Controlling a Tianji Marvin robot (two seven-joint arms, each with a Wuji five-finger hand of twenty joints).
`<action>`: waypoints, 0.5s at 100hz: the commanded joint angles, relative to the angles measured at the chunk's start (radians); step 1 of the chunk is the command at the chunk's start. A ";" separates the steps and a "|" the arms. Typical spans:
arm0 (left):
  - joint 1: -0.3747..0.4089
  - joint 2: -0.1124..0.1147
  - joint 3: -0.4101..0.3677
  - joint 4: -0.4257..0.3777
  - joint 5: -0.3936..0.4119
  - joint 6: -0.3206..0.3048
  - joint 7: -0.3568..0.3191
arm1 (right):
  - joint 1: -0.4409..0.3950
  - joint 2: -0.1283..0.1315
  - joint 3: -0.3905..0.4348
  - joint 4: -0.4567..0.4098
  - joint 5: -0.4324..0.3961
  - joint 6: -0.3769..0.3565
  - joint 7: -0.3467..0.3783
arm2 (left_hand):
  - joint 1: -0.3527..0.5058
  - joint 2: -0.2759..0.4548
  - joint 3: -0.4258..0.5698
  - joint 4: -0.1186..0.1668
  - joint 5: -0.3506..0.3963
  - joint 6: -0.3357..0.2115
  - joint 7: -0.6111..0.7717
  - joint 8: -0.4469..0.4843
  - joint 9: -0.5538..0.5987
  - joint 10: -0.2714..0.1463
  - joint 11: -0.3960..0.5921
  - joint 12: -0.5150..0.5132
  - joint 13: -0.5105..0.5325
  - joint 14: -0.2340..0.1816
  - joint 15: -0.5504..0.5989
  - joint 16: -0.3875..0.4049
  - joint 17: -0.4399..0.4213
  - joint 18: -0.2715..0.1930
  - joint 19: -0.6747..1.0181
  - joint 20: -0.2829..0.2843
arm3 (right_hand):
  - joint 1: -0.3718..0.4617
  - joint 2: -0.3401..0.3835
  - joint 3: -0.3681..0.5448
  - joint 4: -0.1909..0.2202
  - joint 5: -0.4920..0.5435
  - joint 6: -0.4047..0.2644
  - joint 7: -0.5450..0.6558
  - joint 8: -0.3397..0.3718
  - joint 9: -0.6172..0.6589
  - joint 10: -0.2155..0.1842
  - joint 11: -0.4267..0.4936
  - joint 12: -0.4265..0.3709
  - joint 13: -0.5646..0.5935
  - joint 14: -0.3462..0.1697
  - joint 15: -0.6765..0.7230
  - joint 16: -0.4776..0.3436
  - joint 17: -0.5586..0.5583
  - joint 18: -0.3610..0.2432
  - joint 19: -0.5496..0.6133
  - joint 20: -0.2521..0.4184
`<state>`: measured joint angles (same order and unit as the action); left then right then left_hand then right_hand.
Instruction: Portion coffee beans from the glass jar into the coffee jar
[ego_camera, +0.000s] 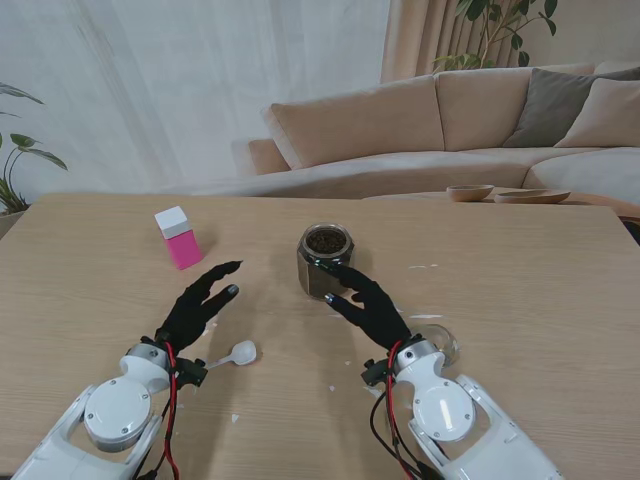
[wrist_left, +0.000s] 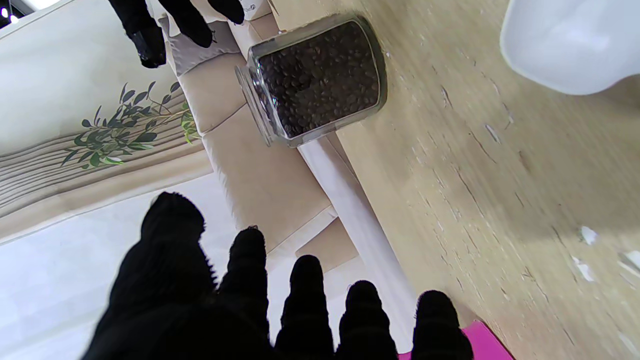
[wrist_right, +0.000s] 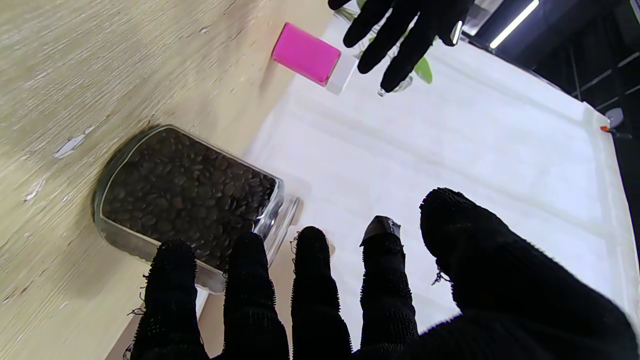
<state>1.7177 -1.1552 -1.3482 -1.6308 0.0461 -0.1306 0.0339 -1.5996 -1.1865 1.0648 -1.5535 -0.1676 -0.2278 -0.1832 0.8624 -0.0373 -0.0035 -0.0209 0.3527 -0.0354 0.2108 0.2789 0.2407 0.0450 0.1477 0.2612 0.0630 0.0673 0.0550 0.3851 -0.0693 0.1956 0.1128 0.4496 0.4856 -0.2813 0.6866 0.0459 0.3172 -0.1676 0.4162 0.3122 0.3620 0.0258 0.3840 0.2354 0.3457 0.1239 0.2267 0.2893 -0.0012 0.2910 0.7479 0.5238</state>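
Glass jar (ego_camera: 325, 260) of coffee beans (lid off) stands upright at the frame's center, right hand (ego_camera: 370, 305) spread just beside it, left hand (ego_camera: 200, 305) spread, holding nothing, lower left.

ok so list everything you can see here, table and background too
glass jar: 1, clear, full of dark coffee beans, table centre, lid off
pink box: 1, pink with white cap, far left of the jar
white spoon: 1, white, beside the left wrist
clear lid-like object: 1, transparent, by the right wrist, hard to identify
table: 1, light wood
sofa: 1, beige, behind the table
bowls: 2, wooden, behind the far right edge
plants: 2, green, background
left robot hand: 1, black, open, holding nothing
right robot hand: 1, black, open, fingers at the jar
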 joint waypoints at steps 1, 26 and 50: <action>-0.012 -0.005 -0.006 -0.010 0.010 0.018 -0.020 | 0.001 -0.004 -0.006 0.004 -0.004 -0.010 0.021 | 0.039 0.001 0.000 0.005 -0.016 -0.028 0.024 -0.005 -0.013 -0.013 0.027 0.015 -0.028 -0.016 0.012 0.035 -0.013 -0.029 0.024 0.046 | 0.002 0.015 -0.021 0.024 -0.007 -0.008 -0.010 -0.014 -0.026 -0.026 -0.005 -0.005 -0.017 -0.045 -0.013 -0.013 -0.011 -0.025 -0.013 -0.004; -0.096 -0.002 -0.021 0.003 0.102 0.096 -0.017 | -0.008 -0.003 -0.001 -0.002 0.002 -0.024 0.021 | 0.051 -0.055 0.012 0.012 -0.053 -0.014 0.045 0.016 -0.046 -0.015 0.049 0.048 -0.008 0.000 0.037 0.103 -0.024 -0.021 0.090 0.217 | 0.013 0.011 -0.026 0.027 -0.002 -0.006 -0.006 -0.014 -0.028 -0.024 0.000 -0.003 -0.016 -0.045 -0.010 -0.010 0.001 -0.024 -0.004 0.008; -0.222 0.005 -0.027 0.061 0.226 0.138 -0.009 | -0.028 -0.004 0.019 -0.023 0.011 -0.019 0.015 | 0.051 -0.072 0.020 0.015 -0.069 -0.019 0.059 0.029 -0.046 -0.023 0.050 0.055 -0.008 -0.008 0.036 0.113 -0.021 -0.026 0.089 0.239 | 0.017 0.007 -0.020 0.030 0.002 -0.004 0.000 -0.015 -0.027 -0.024 0.004 -0.002 -0.013 -0.045 -0.008 -0.009 0.011 -0.024 0.006 0.019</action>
<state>1.5332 -1.1535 -1.3631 -1.5689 0.2570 0.0057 0.0299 -1.6177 -1.1871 1.0827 -1.5674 -0.1632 -0.2482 -0.1781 0.8996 -0.0807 0.0092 -0.0209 0.3092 -0.0346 0.2485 0.2961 0.2173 0.0460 0.1987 0.3040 0.0636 0.0715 0.0917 0.4754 -0.0876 0.1956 0.1935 0.6674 0.4857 -0.2813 0.6797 0.0558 0.3172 -0.1676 0.4162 0.3122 0.3620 0.0258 0.3854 0.2354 0.3456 0.1239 0.2267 0.2893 0.0074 0.2910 0.7479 0.5238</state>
